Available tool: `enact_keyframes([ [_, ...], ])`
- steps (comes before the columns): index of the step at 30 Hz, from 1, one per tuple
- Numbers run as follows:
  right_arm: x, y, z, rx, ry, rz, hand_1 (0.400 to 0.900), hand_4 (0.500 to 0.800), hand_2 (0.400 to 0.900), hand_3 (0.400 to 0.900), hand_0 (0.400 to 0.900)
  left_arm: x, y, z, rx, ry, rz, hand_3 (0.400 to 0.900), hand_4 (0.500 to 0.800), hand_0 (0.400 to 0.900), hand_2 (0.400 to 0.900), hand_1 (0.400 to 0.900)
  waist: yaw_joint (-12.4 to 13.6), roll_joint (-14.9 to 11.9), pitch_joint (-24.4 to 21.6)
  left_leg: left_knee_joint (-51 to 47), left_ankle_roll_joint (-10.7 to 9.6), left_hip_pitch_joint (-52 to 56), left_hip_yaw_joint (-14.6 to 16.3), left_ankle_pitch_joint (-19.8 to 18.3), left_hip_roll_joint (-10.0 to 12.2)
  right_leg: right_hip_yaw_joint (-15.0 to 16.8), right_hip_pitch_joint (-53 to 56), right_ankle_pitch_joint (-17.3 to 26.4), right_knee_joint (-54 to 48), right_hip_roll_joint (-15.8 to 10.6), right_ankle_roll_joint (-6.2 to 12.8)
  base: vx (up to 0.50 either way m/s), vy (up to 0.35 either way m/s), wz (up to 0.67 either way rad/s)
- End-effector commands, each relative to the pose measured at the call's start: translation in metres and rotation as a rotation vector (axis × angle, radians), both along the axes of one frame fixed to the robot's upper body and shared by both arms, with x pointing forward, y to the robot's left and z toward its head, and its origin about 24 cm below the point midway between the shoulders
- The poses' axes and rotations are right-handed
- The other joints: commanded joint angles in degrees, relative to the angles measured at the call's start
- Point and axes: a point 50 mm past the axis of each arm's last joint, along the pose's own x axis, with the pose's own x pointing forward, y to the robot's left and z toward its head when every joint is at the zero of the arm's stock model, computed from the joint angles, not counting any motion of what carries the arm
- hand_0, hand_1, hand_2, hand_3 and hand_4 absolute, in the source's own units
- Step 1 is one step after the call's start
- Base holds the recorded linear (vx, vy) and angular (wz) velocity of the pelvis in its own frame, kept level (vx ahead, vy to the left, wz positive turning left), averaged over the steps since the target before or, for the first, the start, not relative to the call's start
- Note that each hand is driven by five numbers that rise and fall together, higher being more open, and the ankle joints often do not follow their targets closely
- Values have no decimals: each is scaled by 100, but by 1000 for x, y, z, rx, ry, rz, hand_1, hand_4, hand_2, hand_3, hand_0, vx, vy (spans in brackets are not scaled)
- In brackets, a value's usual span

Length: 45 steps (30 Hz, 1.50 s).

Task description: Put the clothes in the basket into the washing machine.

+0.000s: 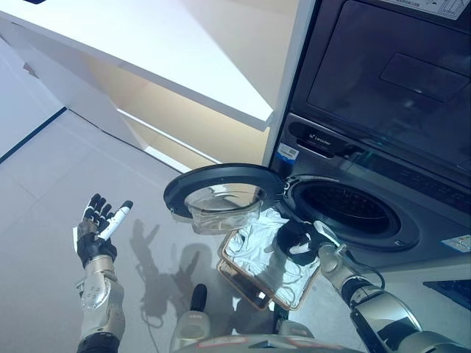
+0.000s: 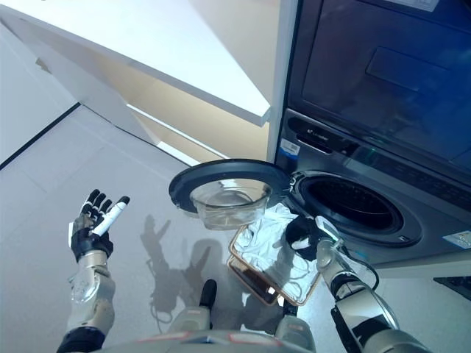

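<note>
A brown wire basket (image 1: 243, 283) stands on the floor below the washing machine's (image 1: 368, 147) open round door (image 1: 217, 191). White clothes (image 1: 254, 246) lie in it. The drum opening (image 1: 346, 209) is dark. My right hand (image 1: 298, 241) hovers over the basket's far side, just under the drum's rim, fingers open, touching the white cloth; I cannot see whether it holds it. My left hand (image 1: 99, 228) is raised at the left over the floor, fingers straight, holding nothing. The same scene shows in the right eye view, with the basket (image 2: 254, 276) and my right hand (image 2: 303, 234).
A white counter (image 1: 147, 51) juts out at the upper left beside the machine. The open door (image 2: 228, 184) overhangs the basket's left part. Grey floor (image 1: 44, 176) stretches to the left.
</note>
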Motion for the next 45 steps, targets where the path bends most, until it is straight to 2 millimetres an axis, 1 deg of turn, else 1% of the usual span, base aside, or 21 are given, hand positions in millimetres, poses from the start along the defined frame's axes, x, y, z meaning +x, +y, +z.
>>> enact_keyframes([
  [1,37,-7,35,-56,-150,-4,900,800,900,900,900,22,11,53,105,-236,-37,900,800,900,900,900,-26,-113,-25,130,359,-506,-168,35,-253,78,-184,-160,517,-330,154,0,0,0],
  [5,40,-9,39,-56,-171,-15,900,800,900,900,900,22,11,52,94,-232,-32,900,800,900,900,900,-60,-113,4,181,370,-514,-156,0,-256,111,-209,-191,561,-337,152,0,0,0],
  [9,47,-18,51,-51,-213,-32,900,800,900,900,900,25,13,59,125,-249,-39,900,800,900,900,900,-65,-76,181,385,385,-695,-162,-44,-292,151,-352,-233,692,-370,144,-52,-1,2],
  [10,51,-21,56,-49,-232,-30,900,800,900,900,900,29,12,64,141,-267,-51,900,800,900,900,900,-67,-61,311,589,392,-864,-167,-91,-325,163,-467,-257,806,-395,134,-189,-5,6],
  [12,66,-21,75,-76,-289,7,900,800,900,900,900,35,9,76,163,-316,-70,900,800,900,900,900,-64,22,625,1071,400,-1307,-167,-165,-423,247,-809,-289,1084,-446,96,-252,19,4],
  [13,71,-23,82,-91,-310,9,900,800,900,900,900,36,9,80,166,-334,-70,900,800,900,900,900,-57,76,740,1241,411,-1469,-158,-197,-459,297,-988,-288,1205,-462,78,-206,46,-2],
  [14,74,-29,89,-103,-330,-15,900,800,900,900,900,35,4,88,167,-378,-84,900,800,900,900,900,-29,147,819,1354,428,-1608,-150,-216,-506,324,-1159,-285,1324,-478,60,-127,53,-8],
  [15,77,-29,94,-101,-347,-21,900,800,900,900,900,33,2,88,149,-385,-81,900,800,900,900,900,-32,183,856,1381,446,-1680,-135,-214,-522,364,-1279,-281,1391,-481,48,-98,54,-9],
  [17,84,-35,107,-109,-392,-57,900,800,900,900,900,30,1,87,132,-390,-75,900,800,900,900,900,-28,264,963,1444,466,-1869,-88,-199,-550,420,-1526,-273,1519,-502,34,-80,50,-7],
  [20,94,-40,127,-142,-446,-56,900,800,900,900,900,32,0,89,126,-402,-77,900,800,900,900,900,-37,347,1106,1492,478,-2127,-43,-155,-585,487,-1862,-274,1641,-492,21,-77,44,-5],
  [24,102,-47,147,-188,-498,-52,900,800,900,900,900,36,-8,98,108,-457,-95,900,800,900,900,900,-62,395,1330,1572,487,-2420,-40,-128,-624,529,-2203,-293,1809,-494,-4,-66,13,0],
  [29,116,-58,186,-287,-575,-50,900,800,900,900,900,41,-13,108,88,-511,-101,900,800,900,900,900,-84,453,1631,1682,491,-2847,-67,-70,-674,550,-2700,-311,2082,-476,-40,-83,-2,5],
  [32,119,-71,209,-388,-595,-59,900,800,900,900,900,43,-14,109,95,-509,-106,900,800,900,900,900,-63,540,1742,1703,483,-3118,-90,-5,-707,560,-3032,-285,2204,-478,-40,-71,-3,4],
  [36,121,-82,235,-490,-631,-64,900,800,900,900,900,44,-14,110,100,-508,-103,900,800,900,900,900,-58,628,1891,1784,482,-3446,-71,1,-733,637,-3426,-310,2368,-443,-56,-57,5,-2],
  [39,118,-97,251,-552,-648,-97,900,800,900,900,900,44,-17,114,103,-527,-108,900,800,900,900,900,-44,699,1926,1949,498,-3834,-107,-14,-785,667,-3837,-341,2587,-439,-63,-47,3,1],
  [42,115,-106,262,-553,-684,-136,900,800,900,900,900,45,-21,120,99,-556,-120,900,800,900,900,900,-52,711,1927,2196,512,-4196,-120,-75,-838,688,-4169,-391,2816,-452,-72,-41,-14,6],
  [44,112,-113,272,-535,-721,-172,900,800,900,900,900,46,-24,127,102,-590,-129,900,800,900,900,900,-54,722,1927,2453,525,-4509,-127,-163,-885,729,-4485,-469,3095,-451,-80,-64,-1,7],
  [45,111,-117,281,-510,-767,-200,900,800,900,900,900,44,-27,135,104,-629,-136,900,800,900,900,900,-66,725,1927,2762,535,-4849,-134,-259,-931,773,-4803,-546,3432,-450,-96,-56,2,6],
])
